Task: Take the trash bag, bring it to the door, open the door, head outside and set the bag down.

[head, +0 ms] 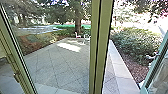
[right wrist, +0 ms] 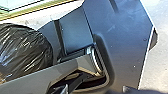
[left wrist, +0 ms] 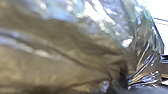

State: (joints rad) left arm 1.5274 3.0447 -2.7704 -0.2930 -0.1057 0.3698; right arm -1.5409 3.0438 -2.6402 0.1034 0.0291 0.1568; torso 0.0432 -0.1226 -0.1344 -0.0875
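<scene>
Bag of shiny black plastic is beside us, near a tall green door frame; we can't tell if our hands are spread or pinching.

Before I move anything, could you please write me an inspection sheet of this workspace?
Surface: paved ground with slanting joints and a bright sunlit patch.
Job's things: black, shiny, full-looking trash bag, creased; green door frame, standing upright; whether the door is open, I cannot tell.
Clutter: white chairs far out on the paving.
Pincers: open or shut, cannot tell for either.
Cables: nothing seen.
Surroundings: tree trunk, leafy bushes beside the paving, brown planting bed.
</scene>
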